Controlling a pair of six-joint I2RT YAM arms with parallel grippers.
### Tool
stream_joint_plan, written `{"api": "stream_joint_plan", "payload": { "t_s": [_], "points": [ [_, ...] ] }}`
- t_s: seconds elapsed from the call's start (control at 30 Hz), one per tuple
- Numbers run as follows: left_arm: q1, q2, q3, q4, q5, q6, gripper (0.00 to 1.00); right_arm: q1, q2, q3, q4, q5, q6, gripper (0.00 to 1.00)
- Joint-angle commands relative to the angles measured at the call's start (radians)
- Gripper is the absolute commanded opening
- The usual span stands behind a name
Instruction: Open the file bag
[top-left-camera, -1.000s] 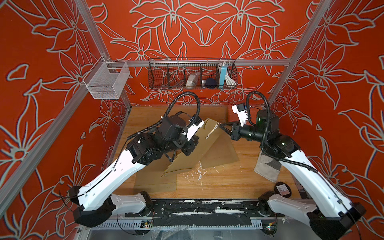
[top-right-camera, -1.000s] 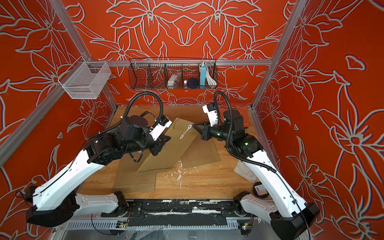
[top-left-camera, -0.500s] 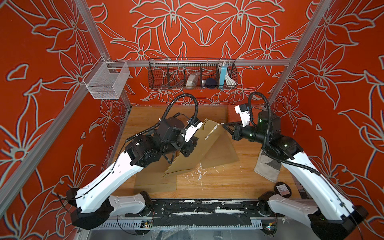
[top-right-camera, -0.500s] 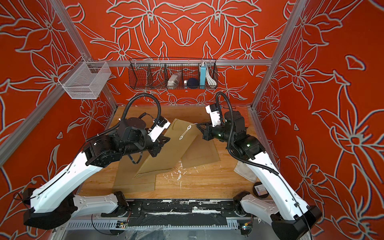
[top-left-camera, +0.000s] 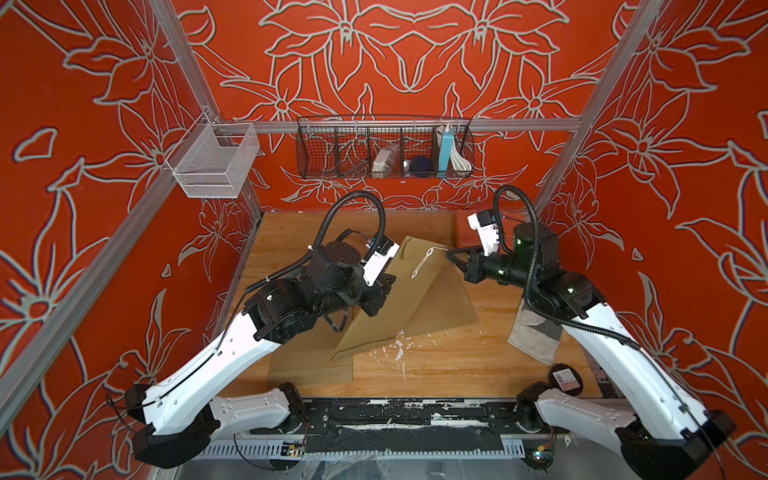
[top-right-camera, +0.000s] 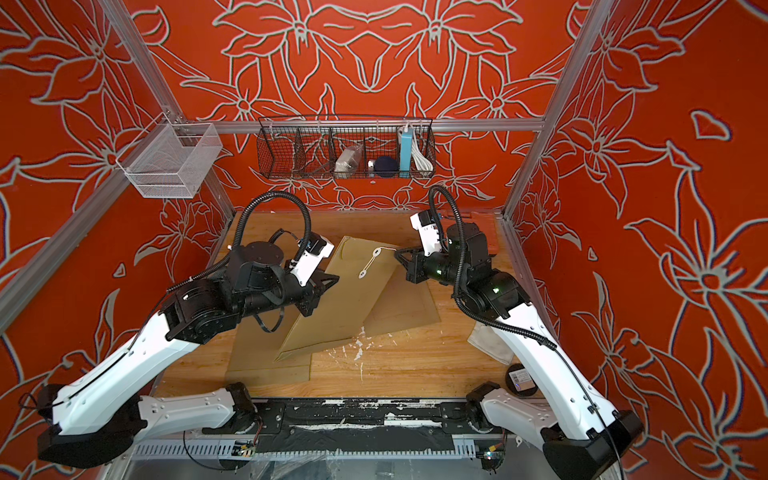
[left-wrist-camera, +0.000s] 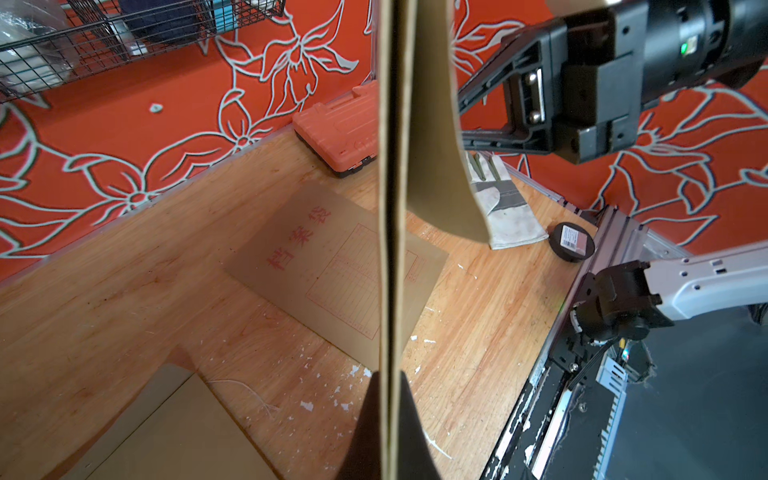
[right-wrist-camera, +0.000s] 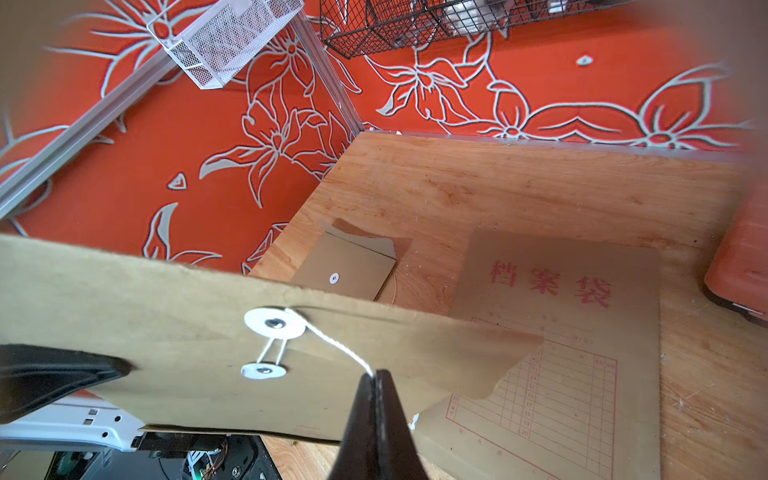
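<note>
You've got a plain kraft-brown file bag (top-left-camera: 392, 305) with white string (right-wrist-camera: 336, 345) and white discs (right-wrist-camera: 274, 323). Your second bag (left-wrist-camera: 332, 266) is the same brown, red characters, red grid. The walls (top-left-camera: 415, 62) are orange-red, grey-white flower outlines. The table (top-left-camera: 436, 357): light wood grain, white flecks. Orange case (left-wrist-camera: 336, 129), grey-white glove (left-wrist-camera: 507, 216), black wire basket (top-left-camera: 324, 153), white mesh basket (top-left-camera: 208, 174).

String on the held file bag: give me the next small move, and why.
Probably swing the right gripper, shut on the string, around the discs to undo a turn. Two strands run between the discs, so the flap looks tied; the left gripper holds the file bag steady by its edge.
</note>
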Motion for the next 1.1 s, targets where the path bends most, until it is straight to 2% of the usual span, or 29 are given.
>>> {"api": "stream_joint_plan", "payload": {
  "t_s": [0.0,0.3,0.47,0.63,0.93,1.07],
  "points": [
    [-0.008,-0.045,-0.035,0.112,0.012,-0.058,0.00,0.005,0.001,0.019,-0.008,0.009,-0.027,0.00],
    [-0.008,-0.089,-0.219,0.372,0.091,-0.244,0.00,0.005,0.010,0.070,-0.041,-0.015,-0.075,0.00],
    [-0.008,-0.156,-0.309,0.494,0.014,-0.289,0.00,0.005,0.012,0.087,-0.057,-0.006,-0.094,0.00],
    [-0.002,-0.152,-0.323,0.509,-0.047,-0.289,0.00,0.005,0.020,0.091,-0.072,0.026,-0.110,0.00],
    [0.174,-0.064,-0.300,0.580,0.271,-0.357,0.00,0.002,0.107,0.229,-0.166,0.109,-0.145,0.00],
    [0.248,-0.045,-0.285,0.615,0.405,-0.377,0.00,-0.002,0.164,0.295,-0.221,0.099,-0.163,0.00]
  ]
}}
